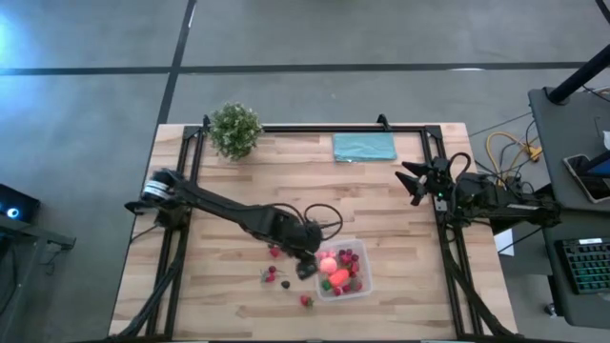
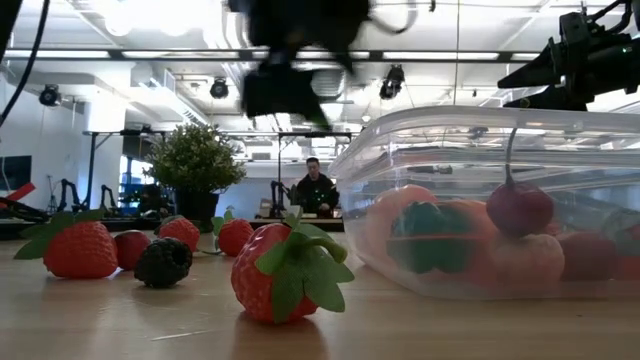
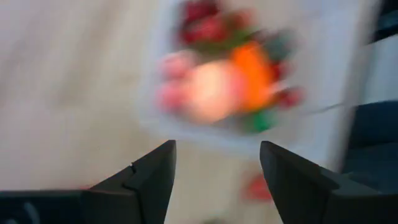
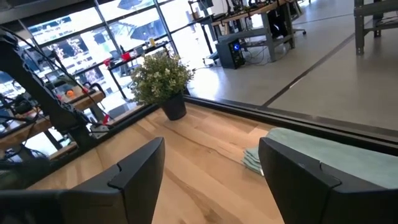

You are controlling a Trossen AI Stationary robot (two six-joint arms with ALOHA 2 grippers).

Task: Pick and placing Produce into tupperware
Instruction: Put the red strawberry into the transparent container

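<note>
- The tub point(image 1: 343, 272) sat near the front edge of the bench point(image 1: 286, 181), already holding a pile of toy fruit point(image 1: 338, 270): a pale pink-orange ball, an orange piece and several red berries.
- A few pieces lay loose on the wood just left of the tub: strawberries point(image 2: 285, 270) and a dark berry point(image 2: 163, 262), apart from one another, and another red one point(image 1: 306, 301) close to the tub's front corner.
- I judged these pieces light, stiff and smooth, prone to roll or squirt out of a pinch; I would have taken a strawberry across its widest part, below the leaves, with gentle pressure.
- The tub looked thin and light, likely to slide if nudged.
- My left claw point(image 1: 307, 266) hovered at the tub's left rim, its fingers point(image 3: 146, 180) spread and holding nothing.
- My right claw point(image 1: 412, 181) waited well away at the bench's right side, also spread and empty.
- A potted plant point(image 1: 234, 129) and a teal cloth point(image 1: 363, 147) stood at the far edge, clear of the work.
</note>
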